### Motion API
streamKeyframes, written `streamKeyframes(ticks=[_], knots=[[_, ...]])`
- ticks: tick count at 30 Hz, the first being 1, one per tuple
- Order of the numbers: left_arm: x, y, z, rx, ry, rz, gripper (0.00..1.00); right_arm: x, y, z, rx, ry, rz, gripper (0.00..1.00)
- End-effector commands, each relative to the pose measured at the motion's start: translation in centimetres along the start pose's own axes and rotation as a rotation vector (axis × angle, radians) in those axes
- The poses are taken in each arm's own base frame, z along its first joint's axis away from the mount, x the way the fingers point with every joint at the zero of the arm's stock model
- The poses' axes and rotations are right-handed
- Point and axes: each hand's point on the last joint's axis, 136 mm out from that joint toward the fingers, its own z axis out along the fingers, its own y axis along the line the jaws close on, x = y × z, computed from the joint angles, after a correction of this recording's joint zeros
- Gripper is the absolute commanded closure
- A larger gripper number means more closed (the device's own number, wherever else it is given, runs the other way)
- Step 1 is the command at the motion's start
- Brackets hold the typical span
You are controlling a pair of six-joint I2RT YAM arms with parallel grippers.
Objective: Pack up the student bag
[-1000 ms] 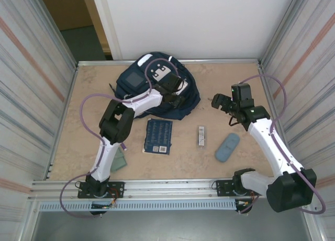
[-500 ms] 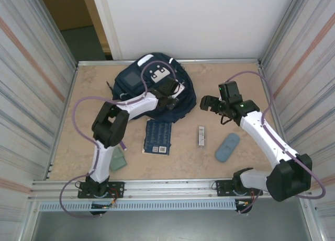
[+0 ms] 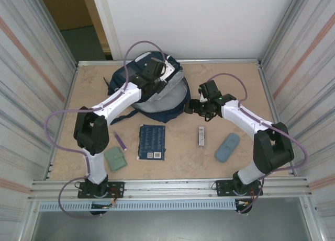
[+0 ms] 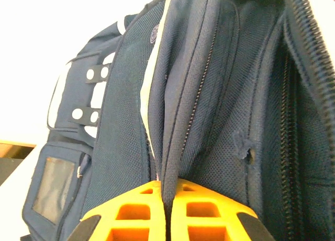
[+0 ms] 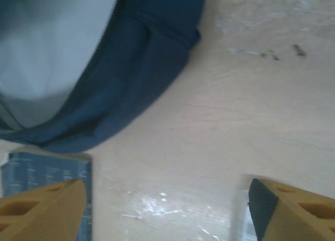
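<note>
The counter (image 3: 246,84) carries everything, and by far the biggest thing on it is the student bag (image 3: 162,102), lying at the far middle with its mouth pulled open so that pale lining shows inside the navy shell. It looks soft and floppy: mesh panels, padded folds and zip tracks that sag and crease, so it will likely slump shut unless an edge is held up, and it should drag rather than slide cleanly. The best hold is probably a doubled fabric edge beside the zip, or a strap, not the broad slack panels. The left gripper (image 4: 166,191) has exactly such a hold, its orange fingers pressed together on a fold of the bag's fabric next to a zip line, up at the far rim of the opening. The right gripper (image 5: 167,204) hangs with fingers apart over bare counter just beside the bag's near right edge, holding nothing. Nearer the arms lie a flat dark-blue book (image 3: 151,142) and, well apart to the right, a grey-blue pouch (image 3: 227,147)
</note>
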Motion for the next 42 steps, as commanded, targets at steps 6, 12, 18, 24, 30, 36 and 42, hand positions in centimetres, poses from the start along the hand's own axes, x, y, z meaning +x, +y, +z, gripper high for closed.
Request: streamKeyframes(ticks=[6, 12, 18, 24, 30, 36, 42], knots=[[-4.2, 6.2, -5.3, -0.151, -0.164, 0.006, 1.00, -2.2, 4.4, 1.4, -0.137, -0.013, 0.047, 0.22], [-4.2, 6.7, -5.9, -0.123, -0.203, -0.027, 1.00, -0.8, 4.3, 3.7, -0.108, 0.026, 0.058, 0.23], [-1.0, 4.5, -2.6, -0.065, -0.139, -0.086, 1.00, 0.7, 4.4, 3.6, -0.105, 0.061, 0.016, 0.24], [4.0, 1.0, 1.0, 0.019, 0.021, -0.148, 1.00, 4.2, 4.0, 2.8, -0.063, 0.108, -0.082, 0.23], [8.0, -1.2, 1.5, 0.049, 0.127, -0.248, 0.85, 10.4, 7.1, 2.4, -0.158, 0.215, -0.194, 0.24], [10.9, -3.0, -2.3, 0.092, 0.231, -0.540, 0.60, 15.0, 9.7, 2.0, -0.256, 0.358, -0.263, 0.38], [16.1, -8.2, -7.1, 0.192, 0.378, -0.737, 0.55, 15.9, 9.8, 2.9, -0.316, 0.460, -0.218, 0.49]])
